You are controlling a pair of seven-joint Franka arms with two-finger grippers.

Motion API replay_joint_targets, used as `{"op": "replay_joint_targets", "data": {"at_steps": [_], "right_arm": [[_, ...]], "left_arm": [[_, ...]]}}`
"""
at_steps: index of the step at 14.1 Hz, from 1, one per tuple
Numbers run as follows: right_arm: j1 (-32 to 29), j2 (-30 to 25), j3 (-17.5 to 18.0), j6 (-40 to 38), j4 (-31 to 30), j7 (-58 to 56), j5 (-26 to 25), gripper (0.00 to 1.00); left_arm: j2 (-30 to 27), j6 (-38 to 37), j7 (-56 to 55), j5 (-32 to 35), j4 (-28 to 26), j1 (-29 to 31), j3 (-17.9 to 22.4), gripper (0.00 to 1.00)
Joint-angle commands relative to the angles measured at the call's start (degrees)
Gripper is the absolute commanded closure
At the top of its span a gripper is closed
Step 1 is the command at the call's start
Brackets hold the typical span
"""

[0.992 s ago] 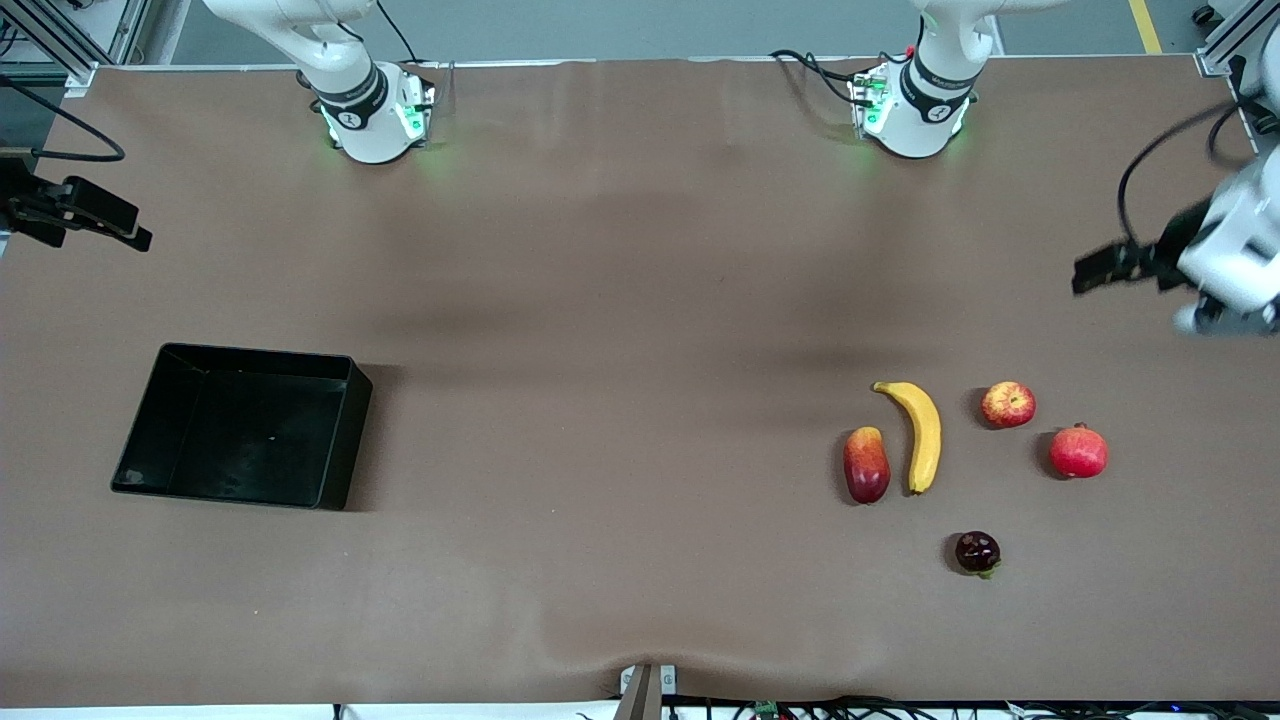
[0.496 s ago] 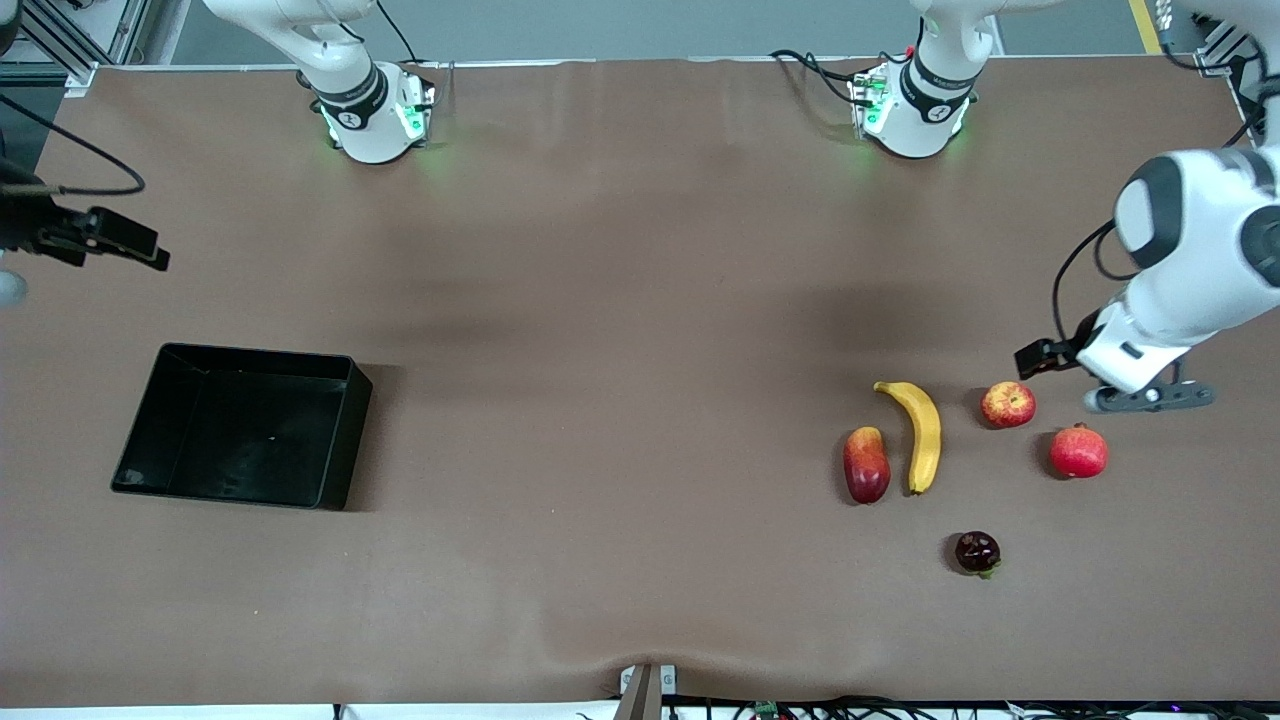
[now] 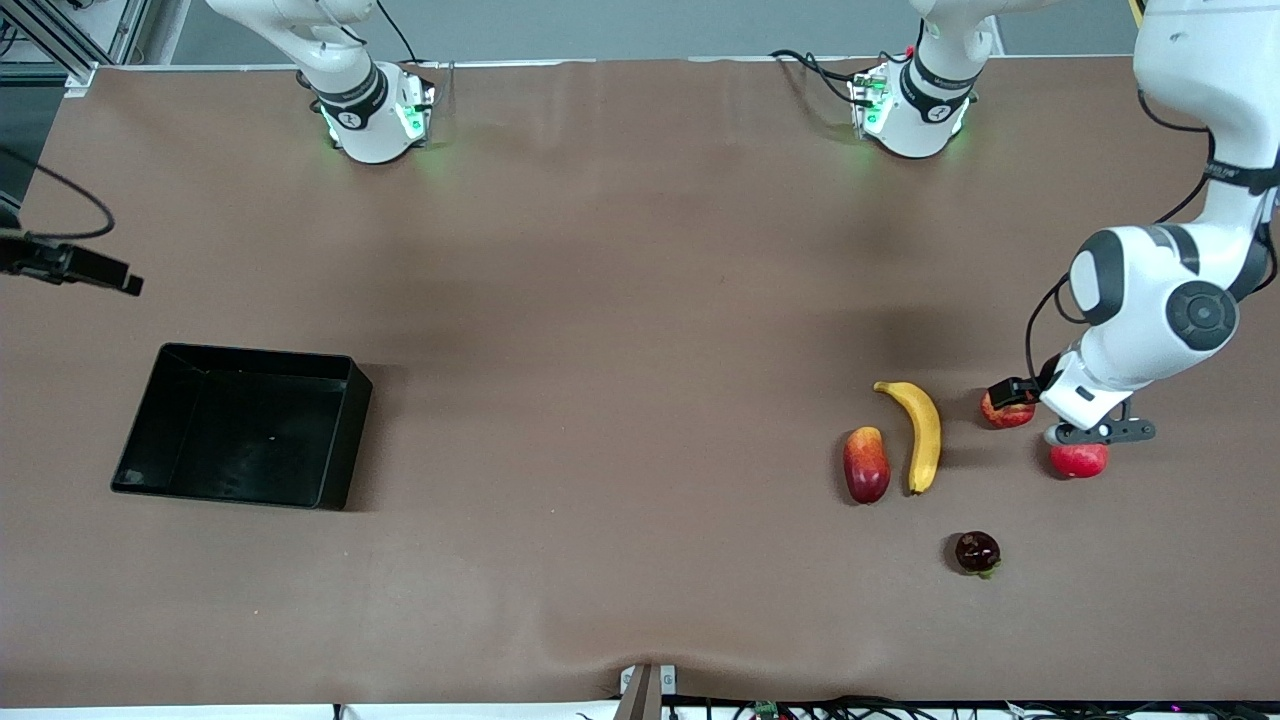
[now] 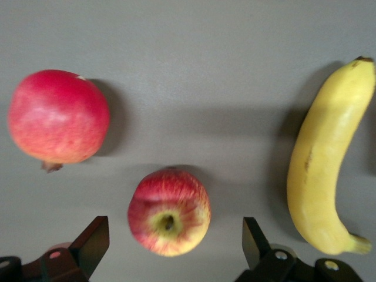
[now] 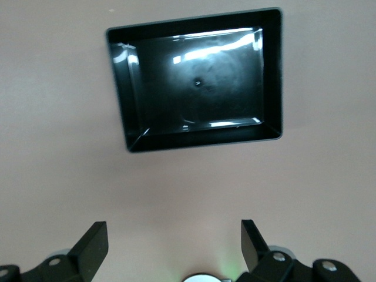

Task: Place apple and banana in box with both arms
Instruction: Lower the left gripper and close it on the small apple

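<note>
- Left gripper point(image 4: 170, 247): hangs over the apple point(image 4: 169, 212) with its jaws spread wide, one finger to each side of the fruit and clear of it; nothing is grasped.
- Apple: lies on the table point(image 3: 640, 300) toward the left arm's end, stem dimple upward, between the banana point(image 3: 922, 432) and the pomegranate point(image 3: 1079, 459); in the front view the left arm's wrist covers part of it.
- Banana: lies on the table beside the apple, with a red-yellow mango-like fruit point(image 3: 866, 464) beside it in turn; a dark round fruit point(image 3: 977, 552) lies nearer the front camera.
- Box point(image 3: 240, 425): sits empty toward the right arm's end, well apart from all the fruit.
- Right gripper point(image 5: 173, 244): moves over bare table beside the box, jaws released and empty.
- Risk, as a judgement: the apple is round and smooth, so a closure off its widest part could squeeze it out and roll it toward the pomegranate or the banana.
- Risk: the pomegranate is near, so a descending finger might nudge it.
- Risk: the long carry to the box gives a loose grip time to fail.
- Hidden: in the front view the pomegranate's upper part lies under the left wrist.
- Hard to make out: the left gripper's height above the apple.
</note>
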Motion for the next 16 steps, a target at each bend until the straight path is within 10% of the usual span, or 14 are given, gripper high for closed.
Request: {"op": "replay_joint_targets", "data": {"at_steps": [1,7,13,16], "right_arm": [[-2.76,5.66,0.66,2.40,0.64,-0.36,-1.60,0.00],[-7.25,11.03,0.74,5.30,0.73,-11.07,-1.61,0.00],[-13.83,18.68,0.83,11.89,0.20,-13.35,-0.73,0.00],[-17.52,23.95,0.92,18.64,0.20,-20.56,0.15,0.00]], "left_arm": [[1.96,1.78,0.24,1.10,0.41,0.48,-0.16,0.00],[4.86,3.45,0.24,1.10,0.32,0.92,-0.16,0.00],[5.22,2.93,0.16,2.86,0.41,0.92,-0.16,1.00],[2.94,1.79,-0.28,2.94,1.20,0.57,-0.42,1.00]]}}
